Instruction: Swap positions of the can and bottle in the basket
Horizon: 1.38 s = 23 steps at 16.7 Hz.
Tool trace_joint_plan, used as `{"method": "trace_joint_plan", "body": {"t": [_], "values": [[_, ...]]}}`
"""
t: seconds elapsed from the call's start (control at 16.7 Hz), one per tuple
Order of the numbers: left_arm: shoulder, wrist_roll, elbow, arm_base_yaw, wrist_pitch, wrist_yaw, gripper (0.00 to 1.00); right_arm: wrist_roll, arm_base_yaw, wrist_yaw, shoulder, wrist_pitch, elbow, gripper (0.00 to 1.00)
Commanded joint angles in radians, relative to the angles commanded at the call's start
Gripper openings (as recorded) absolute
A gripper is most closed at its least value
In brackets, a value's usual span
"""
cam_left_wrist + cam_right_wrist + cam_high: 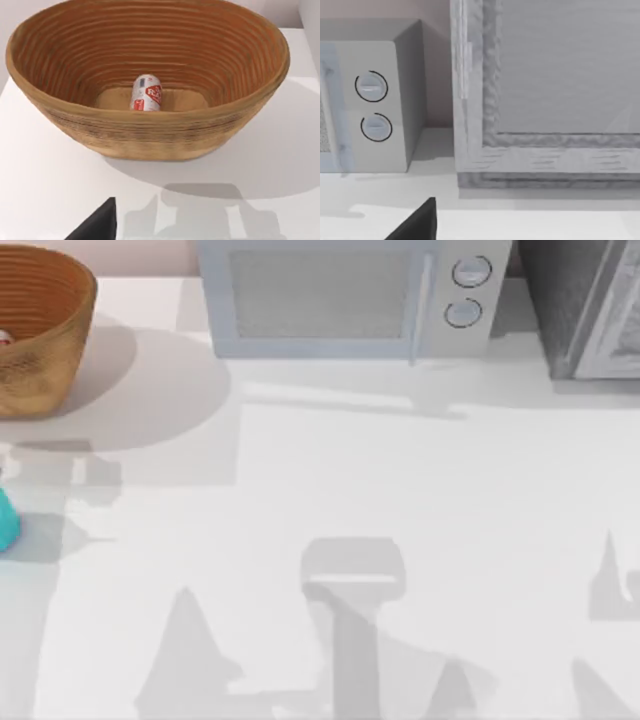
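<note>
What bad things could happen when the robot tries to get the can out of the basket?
The can lies on its side deep in the basket, so it may roll away from the fingers, and the tall walls could bump the gripper. The bottle stands outside the basket at the table's left edge, so a nudge might knock it off.

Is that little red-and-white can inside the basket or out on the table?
Inside. The can sits on the floor of the basket, its woven walls rising all around it.
</note>
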<state>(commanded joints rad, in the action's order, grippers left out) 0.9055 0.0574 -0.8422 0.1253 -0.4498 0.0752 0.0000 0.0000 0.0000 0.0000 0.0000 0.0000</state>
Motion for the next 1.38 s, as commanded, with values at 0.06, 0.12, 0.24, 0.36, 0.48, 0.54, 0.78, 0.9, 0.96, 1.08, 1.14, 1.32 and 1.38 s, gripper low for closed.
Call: {"method": "trace_joint_plan", "body": {"t": [0.06, 0.12, 0.24, 0.36, 0.48, 0.54, 0.78, 0.9, 0.96, 1.08, 1.14, 1.32, 1.38], "values": [[0.097, 0.008, -0.094, 0.01, -0.048, 0.012, 1.0, 0.0, 0.0, 0.0, 0.0, 0.0, 0.0, 1.0], [0.197, 0.016, -0.19, 0.02, -0.097, 0.025, 1.0, 0.0, 0.0, 0.0, 0.0, 0.0, 0.0, 1.0], [0.398, 0.032, -0.384, 0.039, -0.196, 0.052, 1.0, 0.0, 0.0, 0.0, 0.0, 0.0, 0.0, 1.0], [0.599, 0.05, -0.578, 0.057, -0.294, 0.079, 1.0, 0.0, 0.0, 0.0, 0.0, 0.0, 0.0, 1.0], [0.795, 0.067, -0.768, 0.074, -0.389, 0.107, 1.0, 0.0, 0.0, 0.0, 0.0, 0.0, 0.0, 1.0], [0.89, 0.076, -0.86, 0.082, -0.435, 0.121, 1.0, 0.0, 0.0, 0.0, 0.0, 0.0, 0.0, 1.0], [1.235, 0.11, -1.194, 0.106, -0.597, 0.173, 1.0, 0.0, 0.0, 0.0, 0.0, 0.0, 0.0, 1.0], [1.378, 0.125, -1.332, 0.115, -0.662, 0.195, 1.0, 0.0, 0.0, 0.0, 0.0, 0.0, 0.0, 1.0], [1.441, 0.131, -1.392, 0.119, -0.69, 0.205, 1.0, 0.0, 0.0, 0.0, 0.0, 0.0, 0.0, 1.0], [1.546, 0.143, -1.493, 0.124, -0.735, 0.222, 1.0, 0.0, 0.0, 0.0, 0.0, 0.0, 0.0, 1.0], [1.584, 0.148, -1.531, 0.126, -0.752, 0.229, 1.0, 0.0, 0.0, 0.0, 0.0, 0.0, 0.0, 1.0], [1.649, 0.156, -1.595, 0.128, -0.78, 0.24, 1.0, 0.0, 0.0, 0.0, 0.0, 0.0, 0.0, 1.0], [1.65, 0.156, -1.597, 0.128, -0.781, 0.24, 1.0, 0.0, 0.0, 0.0, 0.0, 0.0, 0.0, 1.0]]}}
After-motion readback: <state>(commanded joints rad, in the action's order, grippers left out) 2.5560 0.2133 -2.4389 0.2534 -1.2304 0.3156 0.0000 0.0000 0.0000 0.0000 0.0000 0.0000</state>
